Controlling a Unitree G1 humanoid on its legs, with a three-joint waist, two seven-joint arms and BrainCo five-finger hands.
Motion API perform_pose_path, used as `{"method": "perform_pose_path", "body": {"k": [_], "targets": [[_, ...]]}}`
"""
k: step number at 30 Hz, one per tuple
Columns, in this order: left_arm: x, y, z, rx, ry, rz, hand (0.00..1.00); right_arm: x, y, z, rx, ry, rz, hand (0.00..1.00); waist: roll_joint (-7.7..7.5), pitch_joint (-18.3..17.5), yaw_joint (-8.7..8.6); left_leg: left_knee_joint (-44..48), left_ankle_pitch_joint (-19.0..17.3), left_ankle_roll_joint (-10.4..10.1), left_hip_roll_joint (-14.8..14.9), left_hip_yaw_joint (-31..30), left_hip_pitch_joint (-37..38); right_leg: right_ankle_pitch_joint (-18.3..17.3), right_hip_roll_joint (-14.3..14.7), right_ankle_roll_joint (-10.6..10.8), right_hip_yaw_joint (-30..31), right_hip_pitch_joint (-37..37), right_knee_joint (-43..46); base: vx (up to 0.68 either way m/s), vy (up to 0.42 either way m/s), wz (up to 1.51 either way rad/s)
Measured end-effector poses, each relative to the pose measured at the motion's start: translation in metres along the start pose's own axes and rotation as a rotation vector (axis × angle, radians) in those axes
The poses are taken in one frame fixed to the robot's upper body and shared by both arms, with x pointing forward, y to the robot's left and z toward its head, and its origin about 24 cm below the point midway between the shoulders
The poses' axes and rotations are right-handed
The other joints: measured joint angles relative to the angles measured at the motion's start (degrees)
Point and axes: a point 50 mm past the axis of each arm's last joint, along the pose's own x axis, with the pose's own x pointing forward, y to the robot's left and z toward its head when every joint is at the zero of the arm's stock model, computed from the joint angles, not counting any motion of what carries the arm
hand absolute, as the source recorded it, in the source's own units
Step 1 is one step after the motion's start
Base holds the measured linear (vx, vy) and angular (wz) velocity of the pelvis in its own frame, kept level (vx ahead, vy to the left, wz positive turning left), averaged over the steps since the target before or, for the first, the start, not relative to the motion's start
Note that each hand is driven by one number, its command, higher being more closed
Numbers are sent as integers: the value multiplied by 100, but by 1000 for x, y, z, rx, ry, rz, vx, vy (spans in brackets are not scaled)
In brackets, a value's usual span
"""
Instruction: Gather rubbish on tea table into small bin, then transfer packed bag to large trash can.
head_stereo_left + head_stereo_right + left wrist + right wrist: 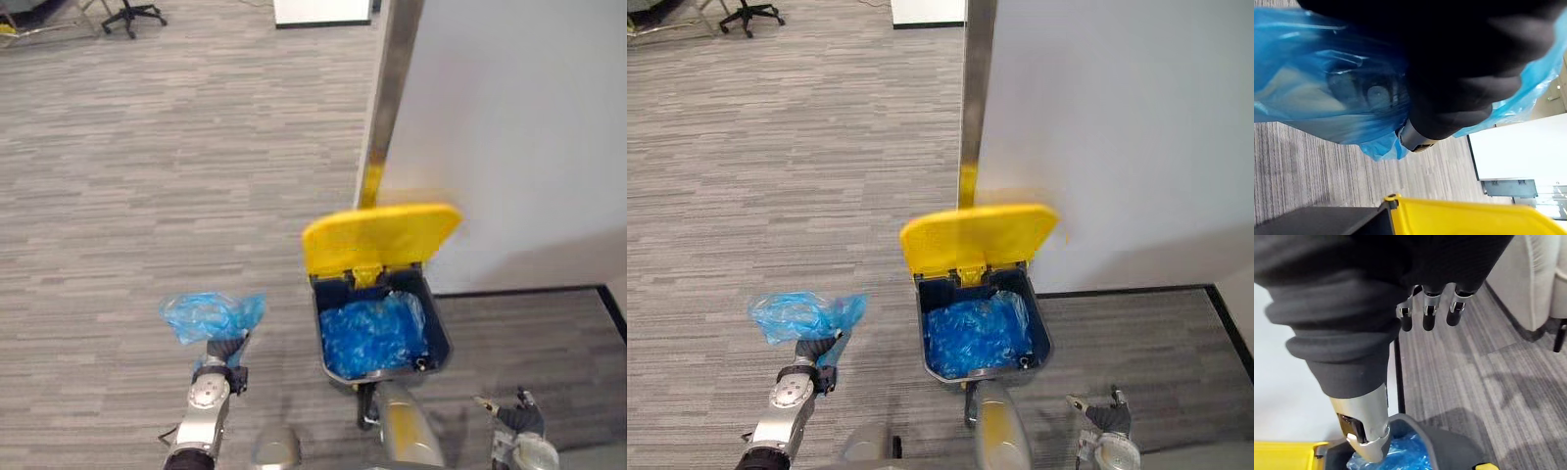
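Observation:
A crumpled blue plastic bag (211, 315) is held up over the grey carpet, with my left hand (223, 354) shut on it from below. In the left wrist view the bag (1312, 73) drapes over the hand. To its right stands the dark trash can (438, 338) with its yellow lid (380, 238) tipped up and a blue liner (372, 333) inside. The bag is left of the can, not over it. My right hand (517, 419) hangs low at the can's right, its fingers (1430, 318) relaxed and holding nothing.
A white partition (509, 127) with a metal post (392, 88) rises right behind the can. An office chair (132, 15) stands far back left. A pale sofa (1547, 279) shows beside my right hand. Open carpet lies to the left.

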Motion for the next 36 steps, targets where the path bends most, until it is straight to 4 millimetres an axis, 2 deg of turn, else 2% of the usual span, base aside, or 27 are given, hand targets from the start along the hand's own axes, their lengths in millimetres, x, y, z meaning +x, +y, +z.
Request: {"method": "perform_pose_path", "body": {"k": [2, 3, 4, 5, 6, 7, 8, 9, 10, 12, 14, 15, 16, 17, 18, 20, 21, 23, 24, 25, 26, 29, 30, 31, 32, 33, 36], "targets": [[1, -5, 2, -17, -3, -8, 100, 4, 14, 13, 32, -35, 35, 0, 1, -1, -10, -300, 74, -2, 136, 39, -44, -33, 52, -58, -109, -52, -64, 83, -163, 37], [0, -6, 2, -19, -3, -9, 100, 4, 18, 16, 31, -42, 47, 0, -5, -5, -6, -449, 103, -57, 149, 24, -40, -30, 45, -64, -153, -69, -103, -13, -151, 46], [1, -6, 2, -19, -4, -8, 100, 4, 30, 21, 15, -60, 89, 0, -46, -92, -7, -911, 113, -193, 133, -6, -40, 35, 10, -167, -254, -185, -263, -41, -121, 47], [1, -7, 3, -20, -9, -12, 100, 2, 46, 27, -3, -88, 144, 0, -64, -113, -15, -614, 81, -305, 116, 36, -194, 72, -59, -213, -409, -297, -352, -55, -111, 39], [1, -8, 3, -23, -8, -13, 100, 1, 52, 32, -15, -106, 165, 0, -66, -120, 7, -323, 69, -275, 119, 86, -286, 86, -71, -215, -420, -358, -318, -87, -75, 35], [0, -8, 2, -26, -5, -14, 100, -2, 67, 46, -41, -165, 225, 0, -34, -141, -1, -121, 14, -152, 122, 225, -420, 55, -108, -171, -475, -512, -137, -128, -74, 41], [1, -9, 5, -24, -19, -16, 100, -8, 81, 59, -62, -229, 278, 0, -32, -149, -23, -424, -274, -173, 182, 176, -472, 35, -176, -157, -534, -705, 19, -143, -89, 44], [3, -8, 9, -20, -31, -17, 100, -10, 90, 66, -62, -256, 306, 0, -97, -131, 11, -435, -223, -250, 157, 182, -572, 63, -191, -161, -467, -807, 27, -173, -122, 48], [3, -7, 9, -11, -31, -17, 100, -15, 104, 79, -56, -300, 349, 0, -135, -149, 36, -541, -210, -242, 109, 135, -721, 208, -102, -290, -169, -967, 92, -170, -204, 58], [1, -7, 5, -7, -21, -17, 100, -15, 115, 101, -53, -366, 372, 0, -216, -194, 35, -993, 79, -492, -37, -7, -681, 214, -93, -382, 43, -935, -141, -90, -177, 60], [0, -7, 6, -8, -30, -16, 100, -14, 115, 152, -46, -534, 364, 0, -86, -208, 59, -350, 134, -537, -176, -147, -1012, 304, -123, -352, -171, -1054, -318, -8, -104, 33], [0, -7, 7, -8, -30, -17, 100, -12, 112, 164, -53, -569, 354, 0, -43, -206, 53, -369, 143, -550, -178, -145, -1041, 309, -111, -343, -234, -1085, -309, -42, -99, 34], [0, -6, 7, -5, -36, -18, 100, -9, 105, 183, -66, -624, 317, 0, 7, -198, 51, -640, 117, -452, -170, -169, -1033, 322, -75, -319, -356, -1163, -259, -37, -53, 34], [2, -4, 9, -1, -43, -13, 100, -7, 103, 191, -70, -639, 302, 0, -90, -142, 74, -709, 164, -454, -171, -119, -1037, 324, -113, -314, -343, -1190, -241, -55, -115, 41], [4, -3, 11, 5, -48, -11, 100, -4, 95, 212, -83, -690, 265, 0, -155, -97, 87, -958, 314, -524, -216, -245, -1053, 370, -72, -239, -310, -1228, -369, -50, -154, 33], [4, -1, 7, 7, -35, -2, 100, 0, 84, 239, -112, -745, 224, 0, -159, -95, 106, -1295, 468, -571, -302, -432, -1047, 429, -19, -157, -310, -1222, -629, -24, -137, 30], [4, 1, 8, -9, -42, 12, 100, 3, 72, 264, -146, -791, 181, 0, -158, -88, 127, -1181, 457, -557, -387, -576, -1090, 507, 33, -219, -325, -1227, -844, 2, -96, 11], [4, 3, 10, -27, -55, 17, 100, 0, 59, 301, -198, -865, 132, 0, -154, -71, 151, -838, 427, -549, -545, -594, -1135, 693, 83, -231, -399, -1218, -1138, -18, -79, 3], [4, 3, 11, -36, -59, 16, 100, -1, 56, 308, -213, -884, 121, 0, -144, -61, 144, -791, 419, -547, -592, -567, -1110, 714, 97, -207, -418, -1213, -1184, -24, -40, 20], [5, 2, 13, -48, -73, 14, 100, -3, 48, 317, -227, -908, 95, 0, -138, -37, 120, -852, 321, -370, -633, -568, -1009, 801, 123, -265, -480, -1205, -1222, -12, -22, 25], [5, 2, 15, -58, -82, 11, 100, -3, 45, 321, -232, -916, 86, 0, -137, -4, 103, -928, 279, -301, -632, -575, -976, 802, 124, -266, -508, -1202, -1219, -17, -18, 27], [5, -2, 24, -74, -119, -18, 100, -7, 41, 335, -240, -949, 74, 0, -155, 245, 7, -1007, 252, -266, -619, -585, -954, 831, 124, -233, -491, -1124, -1229, -98, -33, 8], [2, -4, 26, -95, -136, -30, 100, -8, 40, 336, -235, -954, 77, 0, -129, 270, 16, -1093, 262, -257, -555, -590, -975, 871, 165, -18, -497, -1099, -1368, -130, -80, 19], [0, -5, 33, -105, -168, -58, 100, -8, 37, 338, -237, -965, 71, 0, -123, 350, -38, -1172, 294, -287, -542, -638, -938, 1140, 244, -601, 87, -1272, -779, -69, -83, 48], [-1, -6, 36, -108, -185, -75, 100, -7, 34, 338, -239, -961, 67, 0, -148, 380, -135, -1189, 322, -322, -591, -723, -936, 995, 224, -570, 463, -1144, -871, 36, -99, 53], [-4, -12, 47, -138, -228, -116, 100, -10, 32, 343, -246, -975, 65, 0, -66, 404, -125, -1155, 363, -437, -555, -797, -974, 1020, 288, -560, 332, -1117, -1062, 57, -95, 32], [-15, -24, 78, -184, -373, -241, 100, -12, 38, 346, -266, -987, 95, 0, -32, 427, -40, -1040, 351, -449, -555, -1059, -1032, 1061, 406, -507, 248, -1097, -1232, 36, -66, 0]]}}
